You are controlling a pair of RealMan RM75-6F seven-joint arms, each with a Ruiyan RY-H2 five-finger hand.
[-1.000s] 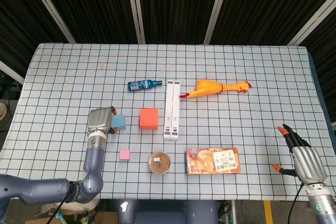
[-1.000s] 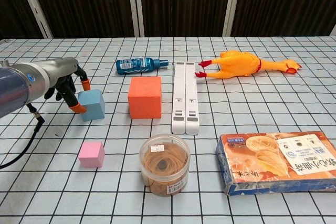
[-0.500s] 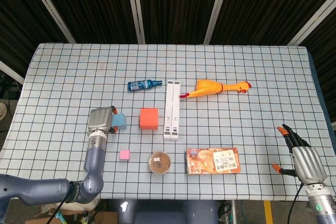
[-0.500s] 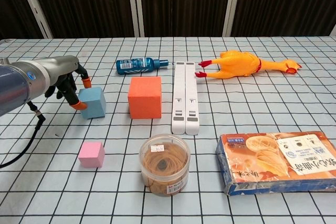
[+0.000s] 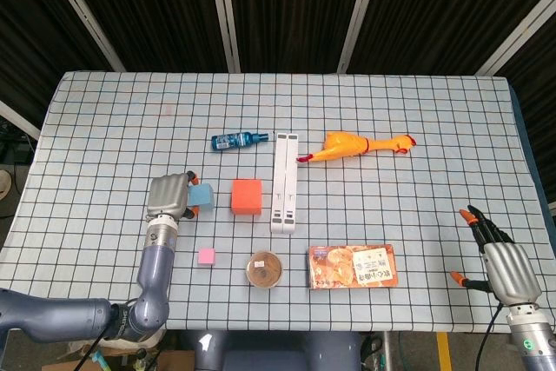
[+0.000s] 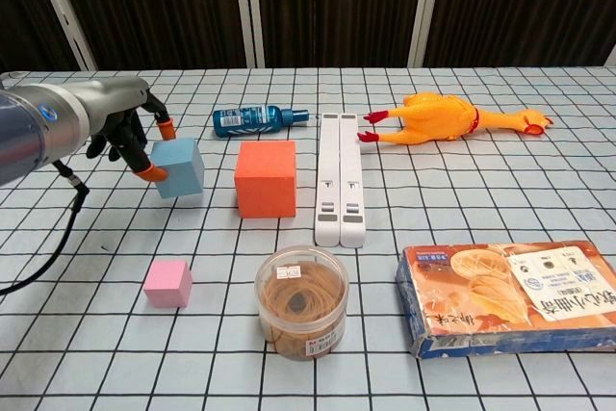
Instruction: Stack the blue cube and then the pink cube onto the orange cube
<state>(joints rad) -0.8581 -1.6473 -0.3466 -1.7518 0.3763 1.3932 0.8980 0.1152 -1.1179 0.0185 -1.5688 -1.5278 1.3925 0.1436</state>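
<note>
Left hand grips the blue cube, tilted, beside the orange cube

Head view: left hand (image 5: pixel 168 196) holds blue cube (image 5: pixel 201 195) left of orange cube (image 5: pixel 247 196); pink cube (image 5: pixel 207 255) nearer; right hand (image 5: pixel 499 260), fingers apart, holds nothing. Chest view: blue cube (image 6: pixel 179 167) tilted, pinched by the left hand (image 6: pixel 123 134)

High overhead and low frontal views

Left hand (image 6: pixel 130 137) at tabletop (image 5: pixel 417 110) left side, holding cube (image 6: pixel 179 167) tilted, just left of larger cube (image 6: pixel 266 178). Small cube (image 6: pixel 167 283) toward front edge, left of round tub (image 6: pixel 301 301). Long stand (image 6: pixel 338 177) at centre, right of larger cube. Bottle (image 6: pixel 255 119) behind larger cube. Toy chicken (image 6: pixel 448 116) right of bottle. Box (image 6: pixel 510 297) front right. Right hand (image 5: pixel 504 267) at front right corner.
</note>
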